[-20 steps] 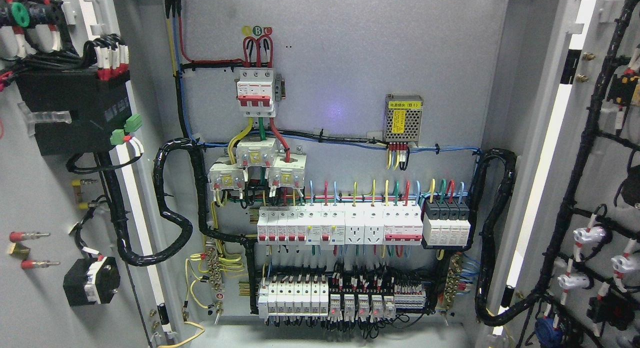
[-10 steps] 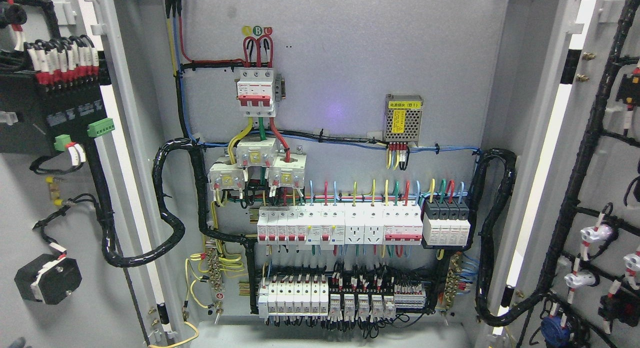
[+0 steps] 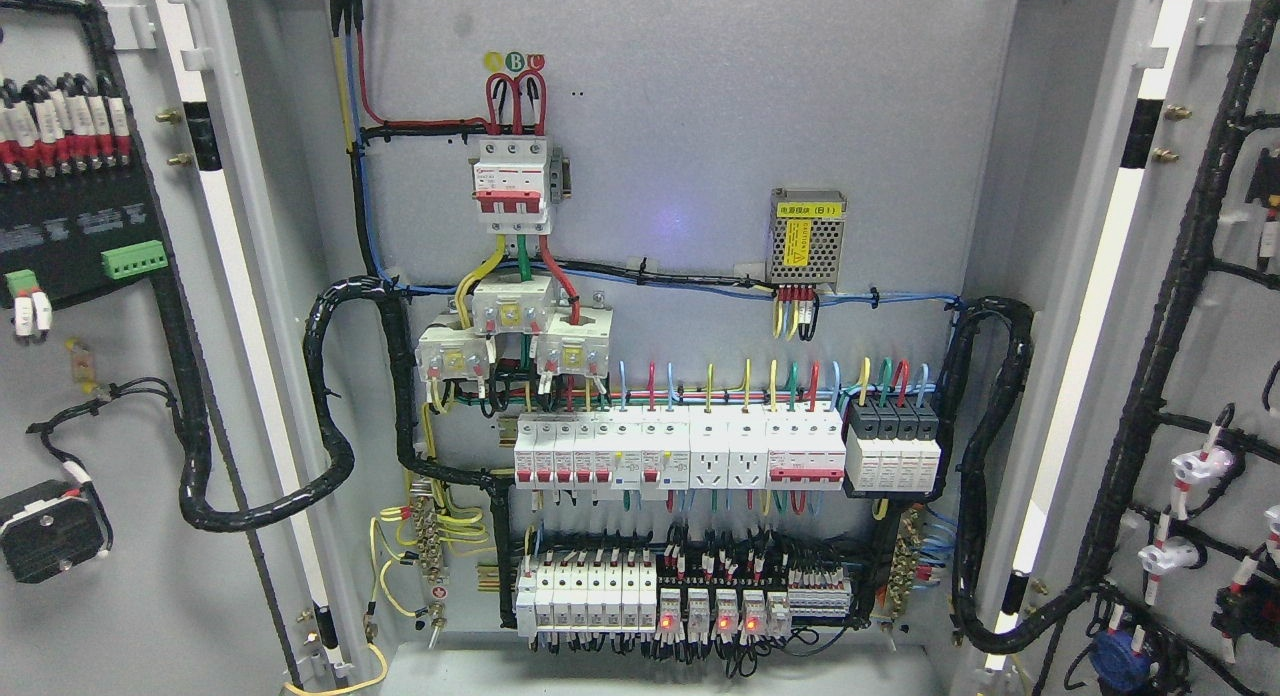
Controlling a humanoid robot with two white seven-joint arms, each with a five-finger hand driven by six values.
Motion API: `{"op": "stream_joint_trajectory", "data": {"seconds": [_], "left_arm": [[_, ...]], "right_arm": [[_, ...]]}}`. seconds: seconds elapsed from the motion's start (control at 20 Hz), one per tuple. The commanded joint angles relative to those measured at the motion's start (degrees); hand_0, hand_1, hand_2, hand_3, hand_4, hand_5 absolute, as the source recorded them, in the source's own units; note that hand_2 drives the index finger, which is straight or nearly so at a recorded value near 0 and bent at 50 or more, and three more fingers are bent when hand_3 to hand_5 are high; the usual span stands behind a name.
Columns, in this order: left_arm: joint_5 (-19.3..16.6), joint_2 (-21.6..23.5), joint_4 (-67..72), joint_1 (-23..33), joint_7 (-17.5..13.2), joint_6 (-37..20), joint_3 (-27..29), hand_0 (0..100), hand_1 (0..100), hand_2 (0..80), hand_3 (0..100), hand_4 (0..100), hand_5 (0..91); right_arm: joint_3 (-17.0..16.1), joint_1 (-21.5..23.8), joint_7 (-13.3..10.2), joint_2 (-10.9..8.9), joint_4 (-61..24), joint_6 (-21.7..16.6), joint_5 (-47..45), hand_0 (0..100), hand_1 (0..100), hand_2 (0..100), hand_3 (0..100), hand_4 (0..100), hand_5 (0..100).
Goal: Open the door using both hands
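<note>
The grey electrical cabinet stands wide open in the head view. Its left door [image 3: 130, 596] is swung out to the left, inner face toward me, carrying a black terminal block [image 3: 75, 241] and a black cable loom. The right door [image 3: 1215, 106] is swung out to the right, also showing its inner face with black cable bundles and white lamp backs [image 3: 1195, 468]. Neither of my hands nor arms shows anywhere in the picture.
Inside, the back panel [image 3: 700, 126] holds a red-and-white main breaker [image 3: 513, 188], a small power supply [image 3: 807, 234], rows of white breakers [image 3: 680, 451] and relays with red lights [image 3: 715, 611]. Thick black looms [image 3: 335, 396] run from the panel to each door.
Both doors have swung further outward: the left door's black block and round part slid left, the right door's cable bundles and lamp backs slid right. More relay lights glow red.
</note>
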Motion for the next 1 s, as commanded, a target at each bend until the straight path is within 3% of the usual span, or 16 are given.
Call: {"op": "stream_joint_trajectory", "data": {"seconds": [0.0, 0.2, 0.6, 0.95], "left_arm": [[0.0, 8.4, 21.1, -8.6, -0.2, -48.0, -1.1, 0, 0, 0.0, 0, 0, 0.0], [-0.2, 8.5, 23.3, -10.6, -0.4, -48.0, -4.1, 0, 0, 0.0, 0, 0, 0.0], [-0.8, 7.6, 18.9, -9.5, -0.4, -48.0, -6.0, 0, 0, 0.0, 0, 0, 0.0], [-0.6, 3.9, -2.7, 0.1, -0.2, -48.1, -8.8, 0, 0, 0.0, 0, 0, 0.0]], "right_arm": [[-1.3, 1.8, 0.0, 0.44, -1.7, 0.0, -0.3, 0, 0, 0, 0, 0, 0], [1.9, 2.9, 0.2, 0.35, -4.8, -0.1, -0.3, 0, 0, 0, 0, 0, 0], [7.2, 2.8, 0.5, -0.35, -7.7, -0.1, 0.5, 0, 0, 0, 0, 0, 0], [11.3, 2.3, 0.5, -0.36, -9.5, -0.1, 2.7, 0, 0, 0, 0, 0, 0]]}}
